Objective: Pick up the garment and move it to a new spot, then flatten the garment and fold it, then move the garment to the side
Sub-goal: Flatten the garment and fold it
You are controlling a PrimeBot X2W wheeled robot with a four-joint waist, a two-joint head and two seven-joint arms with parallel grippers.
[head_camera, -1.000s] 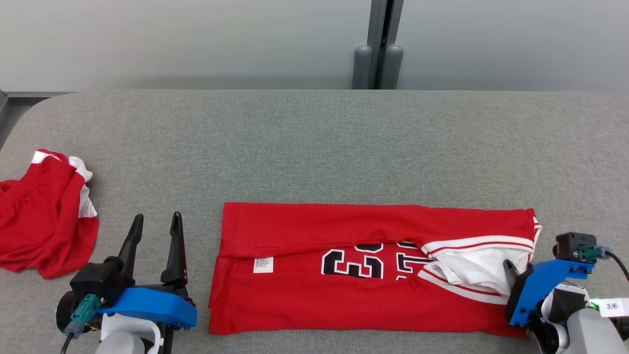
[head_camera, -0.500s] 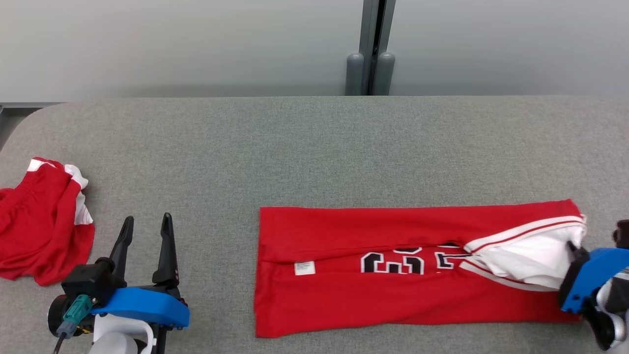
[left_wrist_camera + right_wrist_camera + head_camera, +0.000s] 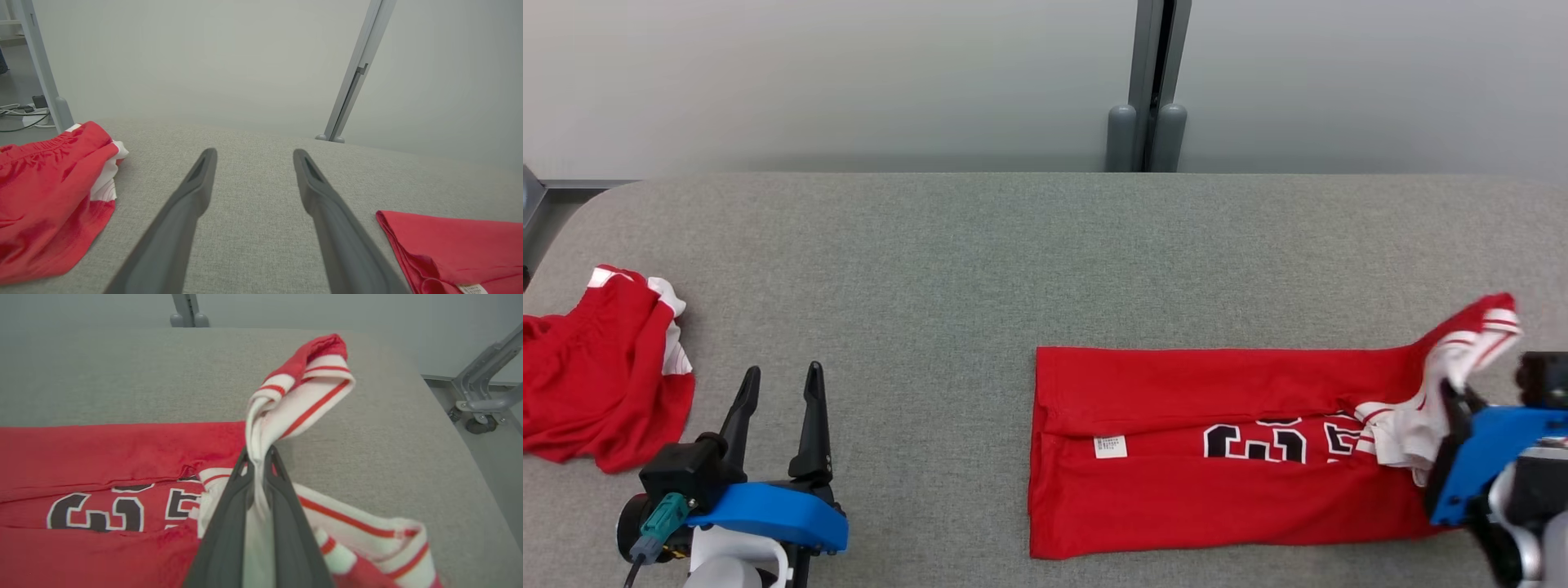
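Note:
The garment (image 3: pixel 1217 457) is a red jersey with black-and-white numbers, folded into a long band on the right half of the grey table (image 3: pixel 980 261). My right gripper (image 3: pixel 1450 394) is shut on its white, red-striped trim at the right end, and that end is lifted and bunched. In the right wrist view the trim (image 3: pixel 302 388) stands up above the closed right gripper (image 3: pixel 258 451), with the garment (image 3: pixel 102 457) lying flat to the left. My left gripper (image 3: pixel 783 376) rests open and empty at the lower left, well left of the garment. The left wrist view shows the left gripper (image 3: pixel 253 153) and the garment's corner (image 3: pixel 457 245).
A crumpled pair of red shorts (image 3: pixel 596 384) with white trim lies at the table's left edge, also the red shorts (image 3: pixel 45 192). A grey post (image 3: pixel 1147 122) stands behind the table. The table's right edge (image 3: pixel 449 428) is close to the right gripper, with a wheeled frame (image 3: pixel 478 412) beyond.
The right gripper closed on the trim and dragged the garment to the right, lifting and bunching its right end. The left arm stayed put. The head camera shifted slightly.

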